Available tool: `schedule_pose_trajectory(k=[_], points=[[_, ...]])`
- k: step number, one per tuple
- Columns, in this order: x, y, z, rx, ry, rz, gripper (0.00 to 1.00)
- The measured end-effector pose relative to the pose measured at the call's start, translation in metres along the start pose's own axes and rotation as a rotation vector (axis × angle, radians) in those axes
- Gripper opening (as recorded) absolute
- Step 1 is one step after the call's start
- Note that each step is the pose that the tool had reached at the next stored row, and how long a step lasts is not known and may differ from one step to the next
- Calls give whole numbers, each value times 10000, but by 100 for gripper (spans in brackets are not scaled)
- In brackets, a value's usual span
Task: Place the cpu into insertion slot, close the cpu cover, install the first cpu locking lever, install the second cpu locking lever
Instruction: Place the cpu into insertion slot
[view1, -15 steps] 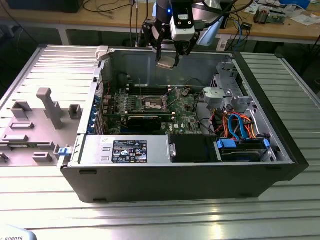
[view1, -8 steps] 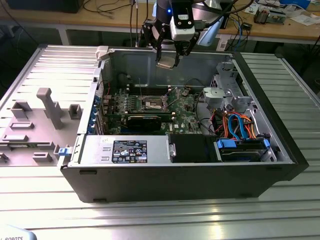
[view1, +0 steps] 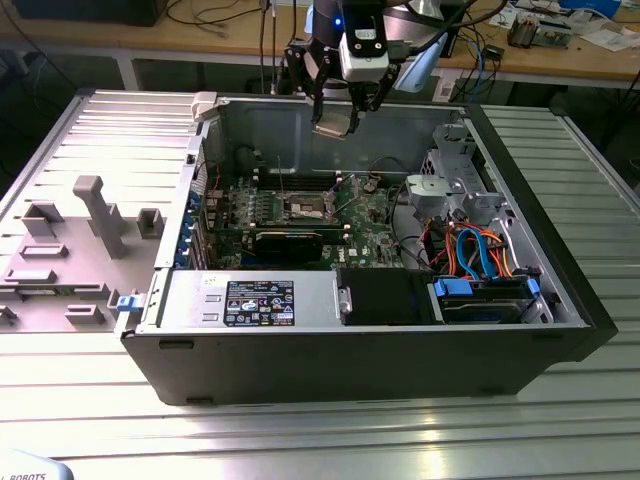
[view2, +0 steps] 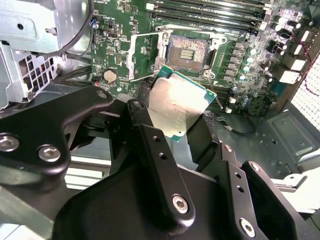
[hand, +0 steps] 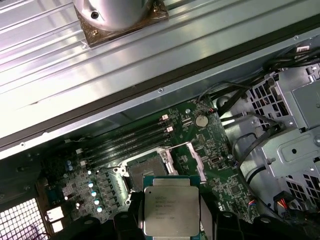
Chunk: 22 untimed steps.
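Note:
My gripper (view1: 338, 116) hangs above the back of the open computer case, shut on the cpu (view1: 333, 127), a flat square chip with a silvery top. In both wrist views the black fingers (view2: 145, 131) clamp the cpu (view2: 180, 106) (hand: 171, 205) by two opposite edges. Below it, on the green motherboard, lies the insertion slot (view2: 187, 50) (hand: 144, 170) (view1: 307, 207), its dark centre bare. The cpu cover (view2: 144, 56) (hand: 192, 157) stands swung open beside the slot. The cpu is well clear of the board.
Long black memory slots (view2: 210, 11) run beside the socket. A black graphics card (view1: 290, 240) crosses the board nearer the front. A metal drive cage (view1: 455, 185) with orange and blue cables (view1: 470, 250) fills the exterior view's right of the case. A grey fixture tray (view1: 70, 250) lies outside, left.

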<state>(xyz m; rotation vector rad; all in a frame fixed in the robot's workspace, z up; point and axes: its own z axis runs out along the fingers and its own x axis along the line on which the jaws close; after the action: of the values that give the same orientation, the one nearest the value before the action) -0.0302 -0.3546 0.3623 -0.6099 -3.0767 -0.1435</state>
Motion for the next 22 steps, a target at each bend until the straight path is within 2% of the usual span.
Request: schedule_pose_trajectory(k=[8,15,22], points=[[-1,0,3,-16,-74,833,54],[0,0,4,-23,-103,1160,54],[0,0,4,-23,-105,1169,54]])
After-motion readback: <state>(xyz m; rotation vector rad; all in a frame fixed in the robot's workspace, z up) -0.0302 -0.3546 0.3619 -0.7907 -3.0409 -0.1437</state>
